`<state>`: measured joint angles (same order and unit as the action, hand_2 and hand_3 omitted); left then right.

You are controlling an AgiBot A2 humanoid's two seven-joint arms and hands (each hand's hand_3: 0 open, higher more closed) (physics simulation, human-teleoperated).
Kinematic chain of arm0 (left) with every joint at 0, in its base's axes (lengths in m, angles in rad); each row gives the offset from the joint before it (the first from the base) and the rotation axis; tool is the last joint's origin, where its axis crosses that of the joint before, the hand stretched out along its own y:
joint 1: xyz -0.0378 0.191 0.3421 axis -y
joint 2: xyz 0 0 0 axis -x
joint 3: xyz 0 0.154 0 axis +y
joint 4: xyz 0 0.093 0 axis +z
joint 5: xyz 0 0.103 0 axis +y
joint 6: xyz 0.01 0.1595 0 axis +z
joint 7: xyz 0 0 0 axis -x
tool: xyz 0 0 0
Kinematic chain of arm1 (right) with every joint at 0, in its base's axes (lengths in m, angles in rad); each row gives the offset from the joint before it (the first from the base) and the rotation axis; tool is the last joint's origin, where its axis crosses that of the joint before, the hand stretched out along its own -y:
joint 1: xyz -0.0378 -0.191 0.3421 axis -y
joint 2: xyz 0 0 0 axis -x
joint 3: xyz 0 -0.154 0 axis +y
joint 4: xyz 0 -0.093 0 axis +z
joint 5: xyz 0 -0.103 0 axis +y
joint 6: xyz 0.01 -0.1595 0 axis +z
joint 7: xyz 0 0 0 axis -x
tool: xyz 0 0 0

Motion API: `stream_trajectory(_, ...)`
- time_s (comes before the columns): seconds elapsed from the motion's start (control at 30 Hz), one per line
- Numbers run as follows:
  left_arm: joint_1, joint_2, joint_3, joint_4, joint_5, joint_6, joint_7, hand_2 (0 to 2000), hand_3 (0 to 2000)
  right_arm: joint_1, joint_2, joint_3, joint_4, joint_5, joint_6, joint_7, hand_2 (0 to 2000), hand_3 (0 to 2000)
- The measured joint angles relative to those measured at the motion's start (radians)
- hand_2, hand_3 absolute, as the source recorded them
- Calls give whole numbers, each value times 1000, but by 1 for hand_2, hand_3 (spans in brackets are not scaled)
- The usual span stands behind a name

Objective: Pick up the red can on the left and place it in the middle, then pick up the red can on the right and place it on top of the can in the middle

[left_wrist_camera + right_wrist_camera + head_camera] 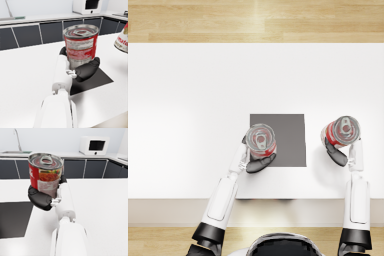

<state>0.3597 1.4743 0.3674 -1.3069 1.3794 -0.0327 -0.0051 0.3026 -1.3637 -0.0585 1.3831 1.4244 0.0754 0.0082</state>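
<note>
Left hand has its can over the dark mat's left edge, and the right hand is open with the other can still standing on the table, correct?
Not quite. The left hand does hold its can over the dark mat's left edge, but the right hand is not open: the right wrist view shows it gripping the other can.
</note>
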Motion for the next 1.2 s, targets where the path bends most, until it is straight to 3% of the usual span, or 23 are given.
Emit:
stream_trajectory(0.13, 70, 47, 56, 116, 0, -1, -14, 2000, 1520, -1, -6, 23, 61, 0, -5, -1, 2000, 1520)
stream_trajectory(0.2, 98, 67, 80, 185, 0, 1, -124, 2000, 1520, -6, -8, 37, 90, 0, 2, -1, 2000, 1520)
stream_trajectory(0.23, 131, 43, 151, 218, -1, 3, -168, 2000, 1520, -9, -10, 44, 103, 0, 2, -1, 2000, 1520)
stream_trajectory(0.33, 161, 68, 162, 317, 1, 2, -239, 2000, 1520, -17, -14, 58, 136, 0, 0, -1, 2000, 1520)
stream_trajectory(0.53, 254, 60, 315, 530, 1, -1, -282, 2000, 1520, -10, -23, 83, 181, 0, -6, -1, 2000, 1520)
stream_trajectory(0.63, 282, 73, 323, 598, -1, -26, -319, 2000, 1520, -2, -29, 97, 195, 0, -7, -3, 2000, 1520)
stream_trajectory(0.67, 284, 76, 321, 606, -1, -31, -330, 639, 1193, -1, -31, 102, 200, 0, -3, -2, 2000, 1520)
stream_trajectory(0.7, 284, 78, 317, 612, -1, -37, -336, 0, 867, 1, -32, 107, 205, 0, 3, -2, 2000, 1520)
stream_trajectory(0.77, 274, 76, 312, 603, 0, -25, -339, 0, 213, 3, -36, 114, 218, 0, 13, -3, 2000, 1520)
stream_trajectory(0.8, 266, 74, 309, 590, 0, -9, -341, 0, 0, 3, -37, 116, 225, 0, 16, -2, 2000, 1520)
stream_trajectory(0.87, 242, 63, 298, 539, 0, 11, -342, 0, 0, 7, -41, 127, 240, 0, 20, -3, 2000, 1520)
stream_trajectory(0.93, 200, 38, 280, 433, 0, 22, -315, 0, 0, 21, -47, 147, 248, 0, 22, -3, 2000, 1520)
stream_trajectory(1.0, 131, -8, 248, 263, 0, 27, -188, 0, 0, 44, -57, 174, 255, 0, 16, -3, 2000, 1520)
stream_trajectory(1.07, 51, -61, 199, 80, 0, 30, -94, 0, 0, 70, -70, 204, 257, 0, 31, -20, 2000, 1520)
stream_trajectory(1.13, -22, -106, 131, -73, 0, 31, -46, 0, 0, 96, -84, 232, 253, 0, 48, -157, 2000, 1520)
stream_trajectory(1.2, -79, -137, 54, -179, 0, 32, -21, 0, 0, 122, -97, 256, 238, 0, 52, -252, 2000, 1520)
